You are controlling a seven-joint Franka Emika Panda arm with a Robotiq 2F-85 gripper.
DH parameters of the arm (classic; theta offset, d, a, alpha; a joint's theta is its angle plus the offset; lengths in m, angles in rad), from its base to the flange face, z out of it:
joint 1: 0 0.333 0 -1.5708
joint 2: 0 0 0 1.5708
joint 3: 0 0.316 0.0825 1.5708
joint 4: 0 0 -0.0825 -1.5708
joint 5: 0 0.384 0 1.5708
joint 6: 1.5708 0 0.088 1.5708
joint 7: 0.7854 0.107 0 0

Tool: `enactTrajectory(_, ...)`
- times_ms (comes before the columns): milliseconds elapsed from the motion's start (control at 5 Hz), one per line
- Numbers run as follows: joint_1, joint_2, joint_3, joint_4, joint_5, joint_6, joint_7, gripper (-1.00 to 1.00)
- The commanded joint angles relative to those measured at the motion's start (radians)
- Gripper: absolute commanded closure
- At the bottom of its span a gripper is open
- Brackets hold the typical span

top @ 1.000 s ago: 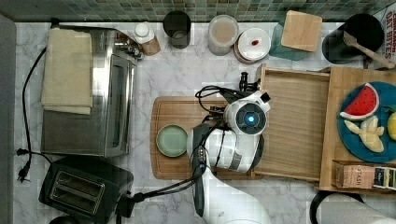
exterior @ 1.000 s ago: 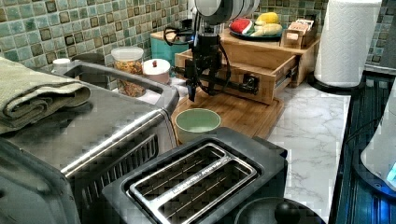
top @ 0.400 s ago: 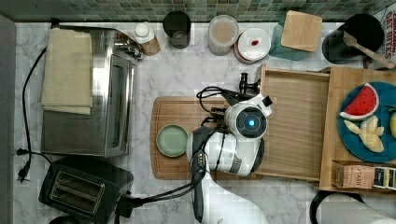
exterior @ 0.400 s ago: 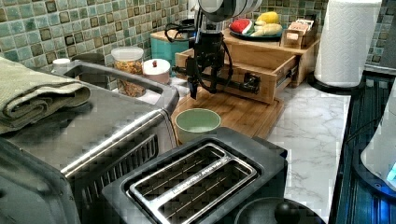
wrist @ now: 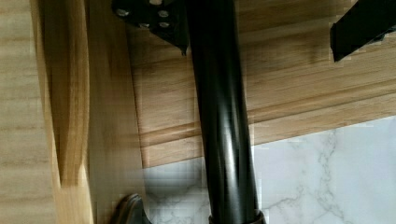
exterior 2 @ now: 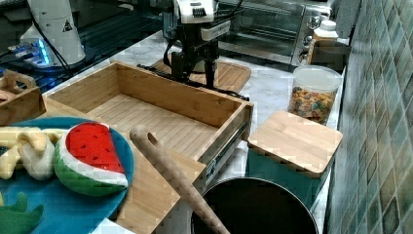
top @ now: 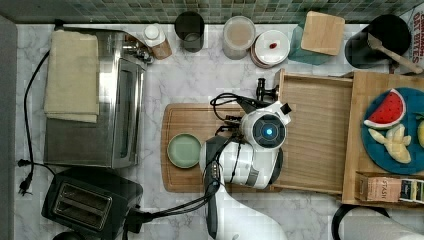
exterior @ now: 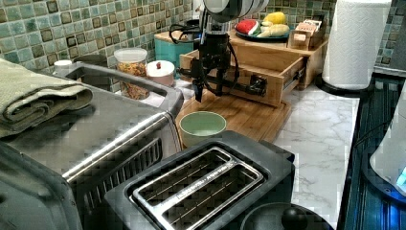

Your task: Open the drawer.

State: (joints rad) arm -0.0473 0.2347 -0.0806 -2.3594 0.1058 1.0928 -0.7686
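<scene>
Drawer (top: 317, 132) pulled well out over cutting board (top: 192, 120). Jaws released, straddling bar handle (wrist: 222, 116), not gripping. Risk: further pull drags drawer off its runners, or finger snags handle on retreat.

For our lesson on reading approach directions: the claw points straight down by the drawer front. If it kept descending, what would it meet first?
Most likely the drawer's black bar handle, which runs between the fingers of the claw in the wrist view. Below it lie the bamboo cutting board and marble counter. Depth is uncertain.
</scene>
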Motion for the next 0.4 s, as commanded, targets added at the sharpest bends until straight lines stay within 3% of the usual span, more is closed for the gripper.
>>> enactTrajectory(200,0.174,-0.050,0.074,-0.080,0.049,-0.062,0.080,-1.00)
enactTrajectory(400,0.149,-0.050,0.098,-0.081,0.040,-0.061,0.087,-1.00)
